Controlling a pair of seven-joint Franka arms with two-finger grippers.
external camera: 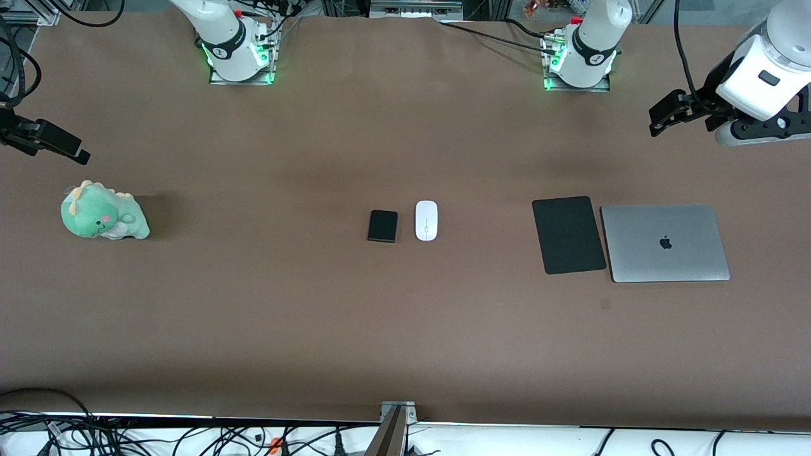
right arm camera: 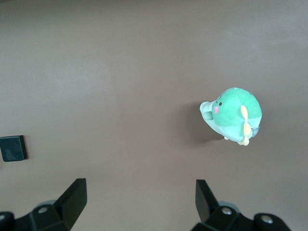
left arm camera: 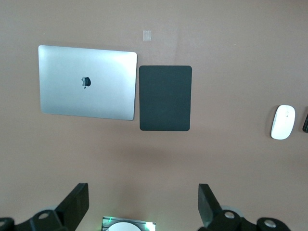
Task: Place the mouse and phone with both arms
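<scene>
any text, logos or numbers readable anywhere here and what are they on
No readable words or numbers anywhere.
Apple logo, a sign and not text: on the lid of the closed silver laptop.
Small round marks on the two arm bases: too small to read.
Phone, mouse, mouse pad: no markings visible.
</scene>
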